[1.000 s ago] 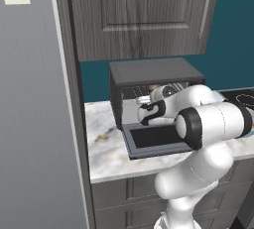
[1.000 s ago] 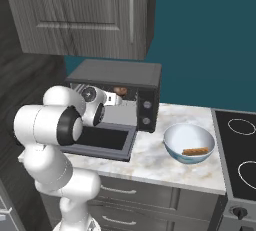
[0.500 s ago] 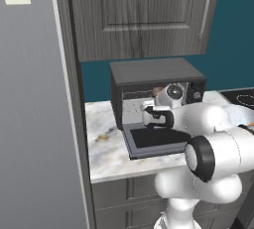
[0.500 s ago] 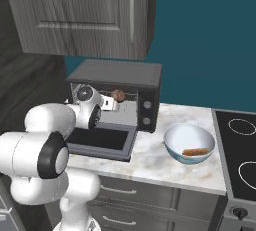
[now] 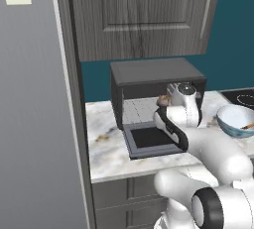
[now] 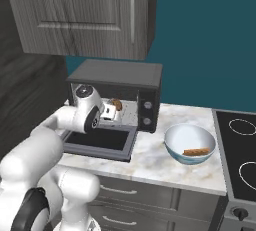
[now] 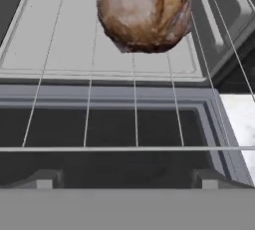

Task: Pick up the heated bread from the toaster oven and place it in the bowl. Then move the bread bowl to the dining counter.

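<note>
The end effector (image 7: 127, 186) is open and empty, its two tips set wide apart and pointing into the oven (image 6: 120, 77) over the dropped door (image 6: 100, 142). That spread looks chosen to straddle the bread (image 7: 144, 12), which sits straight ahead of the tips on the wire rack (image 7: 89, 119), not yet between them. In the hand view the bread is a round, browned roll near the back of the rack, with bare rack in front of it; nothing crowds it, so a straight reach should do.

The door lies flat below the end effector, which explains the low, level approach: the hand has to pass above the door and under the oven roof.

The bowl (image 6: 190, 142) waits on the counter (image 6: 150, 160) off to the end effector's right, well apart from the oven. A small brown piece (image 6: 196, 151) already lies in it; I cannot tell what it is. My judgement is that the pick is only starting.
</note>
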